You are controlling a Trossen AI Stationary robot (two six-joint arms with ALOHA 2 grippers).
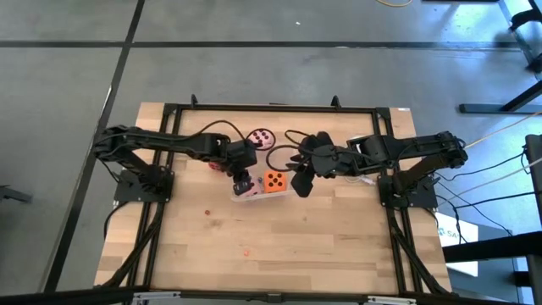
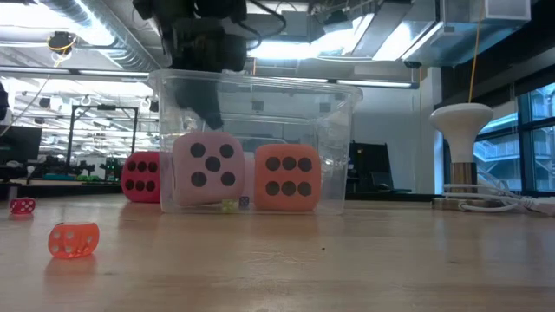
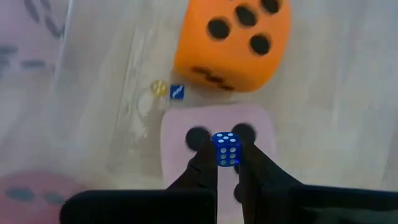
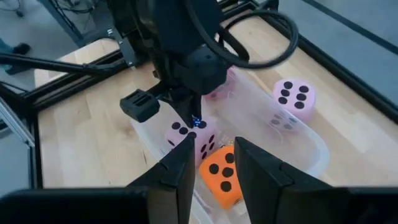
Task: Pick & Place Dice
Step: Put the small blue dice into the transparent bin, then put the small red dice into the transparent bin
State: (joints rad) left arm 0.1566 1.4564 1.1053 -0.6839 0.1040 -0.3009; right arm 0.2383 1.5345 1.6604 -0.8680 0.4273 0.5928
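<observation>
A clear plastic tub (image 1: 246, 197) at the table's middle holds a pale pink die (image 2: 206, 169) and an orange die (image 2: 286, 178), both resting on its floor. A red die (image 2: 141, 177) stands on the table just left of the tub. A second pale pink die (image 1: 261, 137) lies beyond it. My left gripper (image 3: 226, 158) hangs over the tub, above the pink die (image 3: 214, 127), shut on a small blue die (image 3: 226, 149). My right gripper (image 4: 214, 168) hovers above the tub's right end, open, with nothing between its fingers. My left gripper pinches the small blue die by two opposite faces (image 3: 219, 152) between its two fingertips. The fingers slant down from above into the tub's open top. The die is lifted clear, above the pink die, with a six-pip face toward the wrist camera.
Tiny yellow (image 3: 159, 88) and blue (image 3: 177, 92) dice lie on the tub floor beside the orange die. A small red die (image 2: 22, 206) and a small translucent orange die (image 2: 74, 240) sit on the wood nearer the front. Black frame rails (image 1: 271, 108) edge the table.
</observation>
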